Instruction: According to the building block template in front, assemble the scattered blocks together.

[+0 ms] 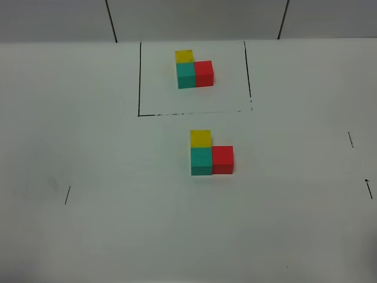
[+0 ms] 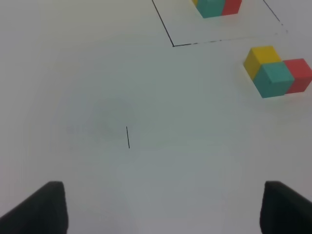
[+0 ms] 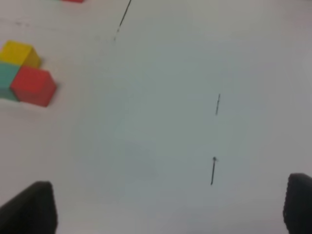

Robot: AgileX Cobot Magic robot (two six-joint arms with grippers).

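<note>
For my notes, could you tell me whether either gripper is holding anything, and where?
Nothing is held: the left gripper and right gripper are open, away from the assembled blocks.

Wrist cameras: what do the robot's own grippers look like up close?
Only finger ends show. The left gripper has two matte black, blocky fingertips at the frame corners; the right gripper looks the same. No cables, markings or arm bodies are visible.

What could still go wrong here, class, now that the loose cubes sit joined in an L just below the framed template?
1. The assembled blocks only sit against each other on the table; a passing arm could knock the red cube away and break the L.
2. The template lies close behind, so a careless sweep might disturb it too.
3. Both sets of jaws stand open and empty, so a low move could drag across the table.
</note>
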